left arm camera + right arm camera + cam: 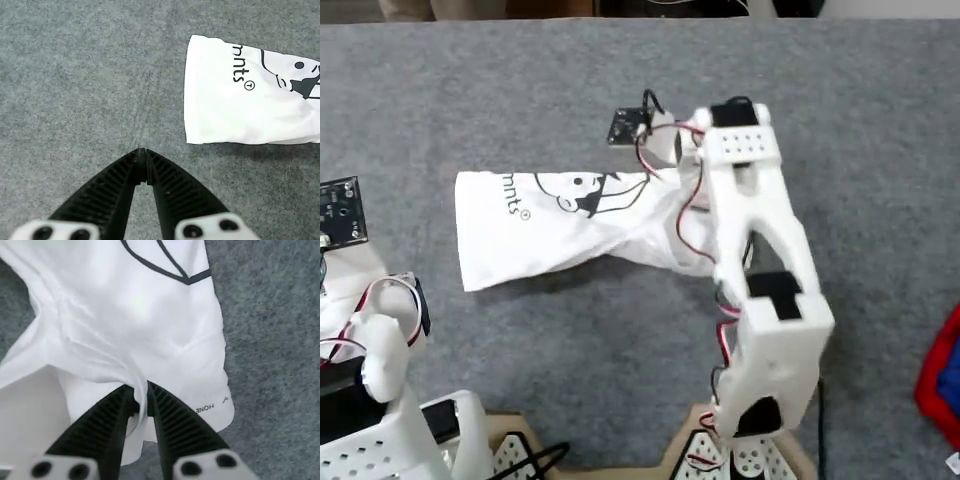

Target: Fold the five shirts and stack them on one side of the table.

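A white shirt (560, 225) is seen lying across the middle of the grey table (470, 90), drawn into a long band. Its printed end lies flat, while the other end is bunched and twisted under the right arm. The right gripper (141, 390) is closed on a fold of that bunched cloth, and the fabric is seen pinched between the two black fingers (175, 425). The left gripper (141, 156) is held over bare table near the shirt's flat end, apart from it, with its tips pressed together and nothing between them. A red and blue cloth (945, 375) is seen at the table's edge.

The shirt is judged to be light, soft and limp. No shape is kept by it when lifted, so it is expected to sag and twist from a single pinch, as the wrinkles already suggest. Slipping is thought unlikely on the rough table. A hold is best taken at corners or along a hem, with both ends gripped together, so that a fold can be laid flat.
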